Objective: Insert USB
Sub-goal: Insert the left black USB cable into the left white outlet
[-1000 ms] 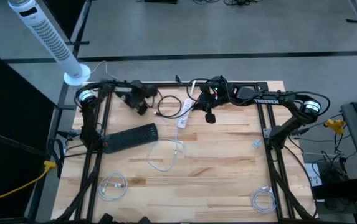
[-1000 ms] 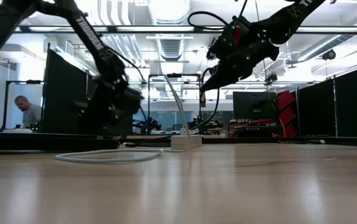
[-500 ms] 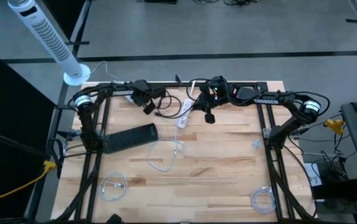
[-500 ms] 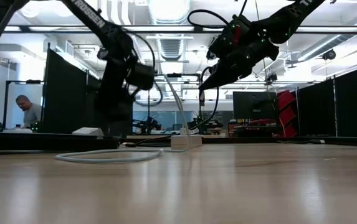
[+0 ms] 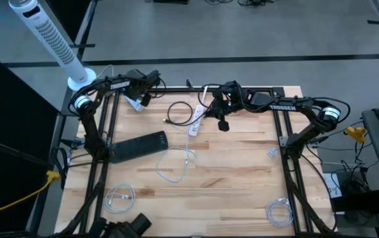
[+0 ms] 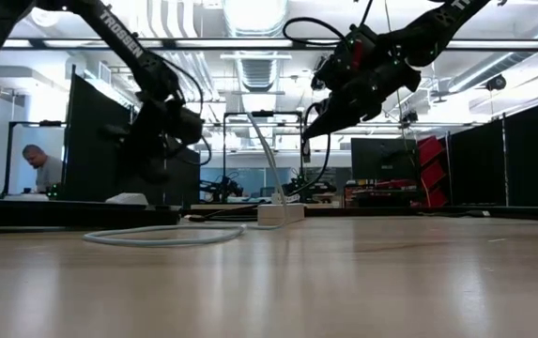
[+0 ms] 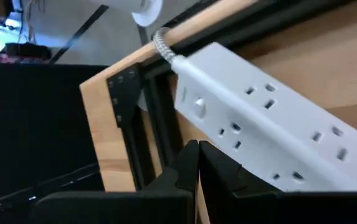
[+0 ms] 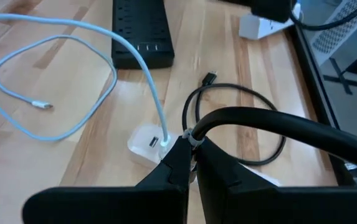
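The left gripper [image 5: 151, 78], fingers together and empty, has swung back to the worktop's far left corner over a white power strip [image 7: 271, 134]. The right gripper [image 8: 192, 152] stays pinched on the black USB cable [image 8: 271, 127] above the white charger [image 8: 148, 142]; insertion remains pending.
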Available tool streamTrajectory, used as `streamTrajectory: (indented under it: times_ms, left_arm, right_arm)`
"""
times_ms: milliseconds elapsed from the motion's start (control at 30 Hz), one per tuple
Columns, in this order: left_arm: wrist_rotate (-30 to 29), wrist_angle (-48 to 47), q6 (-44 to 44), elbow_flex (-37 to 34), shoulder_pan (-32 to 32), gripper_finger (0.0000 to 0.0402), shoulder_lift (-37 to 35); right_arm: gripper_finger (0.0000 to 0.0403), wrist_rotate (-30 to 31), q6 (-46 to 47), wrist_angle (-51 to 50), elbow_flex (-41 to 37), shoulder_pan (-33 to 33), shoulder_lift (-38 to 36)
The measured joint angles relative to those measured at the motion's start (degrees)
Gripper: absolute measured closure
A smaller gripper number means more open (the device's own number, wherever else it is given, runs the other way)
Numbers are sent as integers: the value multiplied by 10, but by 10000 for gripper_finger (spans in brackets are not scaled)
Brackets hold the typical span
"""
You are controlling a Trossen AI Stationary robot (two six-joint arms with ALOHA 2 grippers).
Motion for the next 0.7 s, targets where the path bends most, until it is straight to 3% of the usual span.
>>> streamTrajectory:
  times_ms: [200,600,667,700]
  left_arm:
    - [-8,99,49,-35,-2,401,-1]
    - [0,109,50,-79,-38,401,-3]
    - [14,114,50,-88,-51,401,-3]
    - [50,123,51,-93,-57,401,0]
  right_arm:
    - [402,0,-4,2,0,0,0]
    - [402,0,2,0,0,0,0]
    - [402,0,2,0,0,0,0]
    - [402,0,2,0,0,0,0]
